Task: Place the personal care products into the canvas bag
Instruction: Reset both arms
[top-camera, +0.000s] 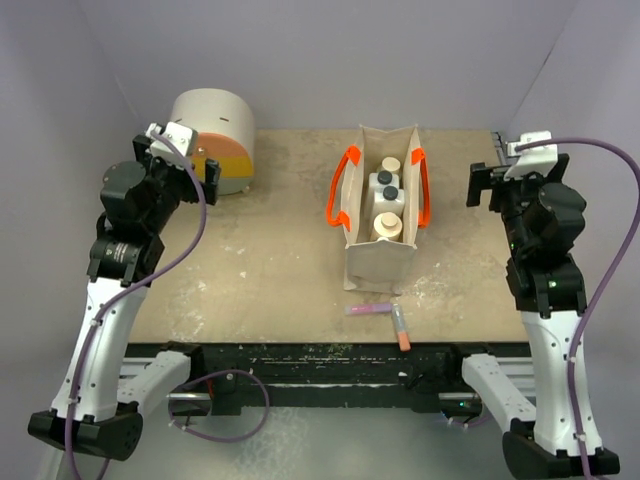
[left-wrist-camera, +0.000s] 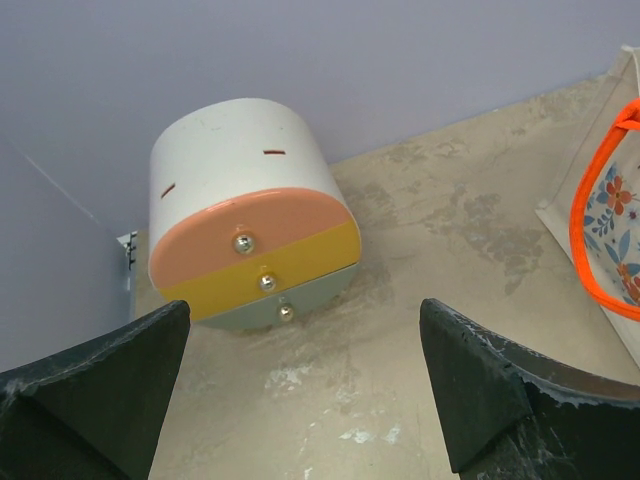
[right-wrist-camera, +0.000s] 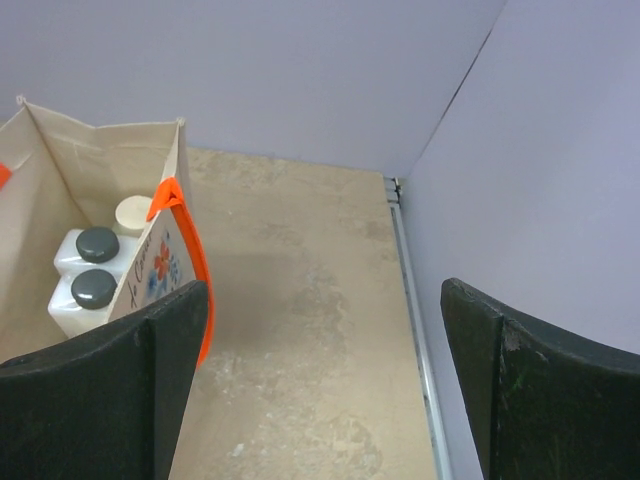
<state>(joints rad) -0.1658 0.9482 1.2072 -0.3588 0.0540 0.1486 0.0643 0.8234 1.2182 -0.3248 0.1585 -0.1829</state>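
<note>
The left gripper and the right gripper both stand wide open and empty, off to the sides. The beige canvas bag with orange loop handles stands in the middle and already holds two white bottles with black caps, a cream-capped bottle and a squat cream jar. A small pink tube and a grey tube with an orange cap lie just before it, probably still to go in. Being thin and round, they may roll from closing fingers, or a finger may push the bag or catch a handle. Cursive writing beside the bag's flower print is unreadable.
</note>
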